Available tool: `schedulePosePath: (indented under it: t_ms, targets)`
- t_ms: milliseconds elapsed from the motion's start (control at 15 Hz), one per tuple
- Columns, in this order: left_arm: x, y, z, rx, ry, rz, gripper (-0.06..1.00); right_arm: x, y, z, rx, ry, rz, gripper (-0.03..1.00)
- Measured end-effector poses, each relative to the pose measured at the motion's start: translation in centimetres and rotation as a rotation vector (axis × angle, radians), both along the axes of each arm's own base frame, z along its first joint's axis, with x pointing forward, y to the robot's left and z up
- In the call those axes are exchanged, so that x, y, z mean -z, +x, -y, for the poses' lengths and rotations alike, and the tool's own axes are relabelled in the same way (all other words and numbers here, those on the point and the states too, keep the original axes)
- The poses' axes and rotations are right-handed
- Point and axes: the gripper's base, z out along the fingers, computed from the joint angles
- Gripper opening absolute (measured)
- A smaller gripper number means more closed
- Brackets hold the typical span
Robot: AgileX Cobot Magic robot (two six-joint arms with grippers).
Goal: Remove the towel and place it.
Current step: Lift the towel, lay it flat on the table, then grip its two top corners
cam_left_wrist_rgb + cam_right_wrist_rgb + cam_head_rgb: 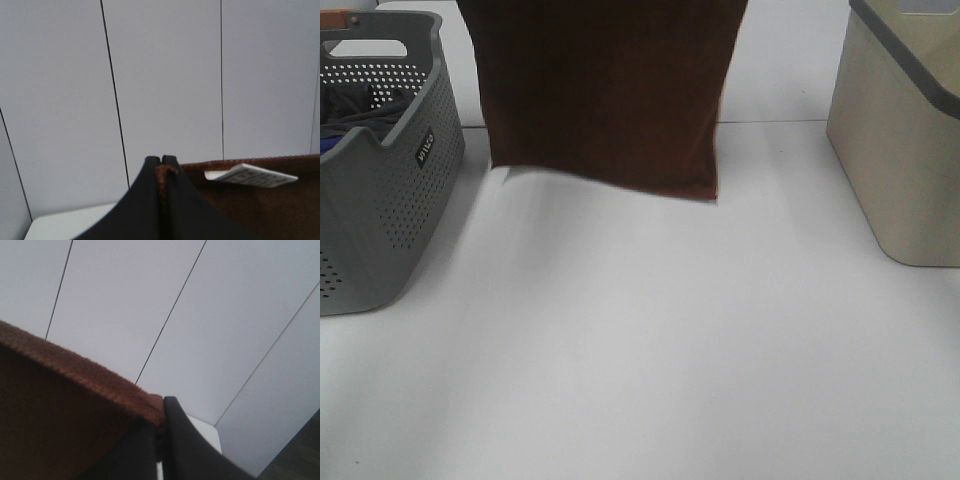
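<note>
The towel, a dark brown plush cloth, hangs spread out above the white table at the back middle, its lower hem well above the surface. Both grippers are above the top edge of the high view and do not show there. In the left wrist view my left gripper is shut on one top corner of the towel, beside its small white tag. My right gripper pinches the other top corner of the towel, along its stitched hem.
A grey perforated laundry basket with dark clothes stands at the left. A beige bin with a grey rim stands at the right. White table spreads in front of the hanging cloth.
</note>
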Motion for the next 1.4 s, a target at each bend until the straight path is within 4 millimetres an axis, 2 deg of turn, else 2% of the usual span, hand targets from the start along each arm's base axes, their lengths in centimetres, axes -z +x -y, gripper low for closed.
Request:
schedulePosePath:
  t_ms: [67,133,333,400,467,533,667,867,1000,1067,1200,1267,1400]
  targets:
    - [-1.2,-0.6,0.0,0.008,-0.010,0.040,0.00,-0.8,-0.5,0.2,-0.002,0.003,0.021,0.00]
    - [-1.4,-0.8,0.0,0.011,-0.021,0.040,0.00,-1.0,-0.7,0.2,-0.001,-0.001,0.014,0.00]
    - [1.2,0.5,0.3,-0.011,-0.055,-0.130,0.00,1.0,-0.2,0.0,0.026,-0.044,-0.095,0.00]
    - [2.9,1.3,0.5,-0.020,-0.049,-0.241,0.00,2.4,0.3,-0.1,0.041,-0.072,-0.158,0.00]
    - [6.5,1.8,1.4,-0.017,0.014,-0.492,0.00,6.0,1.0,-0.3,0.086,-0.136,-0.331,0.00]
    - [7.8,1.6,1.7,-0.007,0.039,-0.607,0.00,7.8,1.1,-0.3,0.105,-0.155,-0.440,0.00]
    - [9.4,1.0,2.2,0.001,0.088,-0.763,0.00,11.0,0.8,-0.4,0.128,-0.182,-0.637,0.00]
    - [10.9,0.4,2.0,-0.030,0.133,-0.895,0.00,14.1,0.5,-1.0,0.094,-0.180,-0.783,0.00]
    - [12.6,0.4,2.0,-0.035,0.156,-0.959,0.00,16.2,0.2,-1.1,0.084,-0.193,-0.864,0.00]
    - [13.2,0.3,2.0,-0.036,0.163,-0.979,0.00,16.8,0.1,-1.1,0.082,-0.197,-0.886,0.00]
    - [15.7,-0.8,2.8,-0.024,0.218,-1.069,0.00,18.3,-0.9,-0.8,0.071,-0.199,-0.962,0.00]
    - [17.0,-1.9,3.4,-0.015,0.250,-1.120,0.00,18.5,-1.7,-0.3,0.066,-0.189,-0.992,0.00]
    - [18.3,-5.1,4.1,0.013,0.292,-1.187,0.00,19.3,-4.0,0.6,0.047,-0.175,-1.071,0.00]
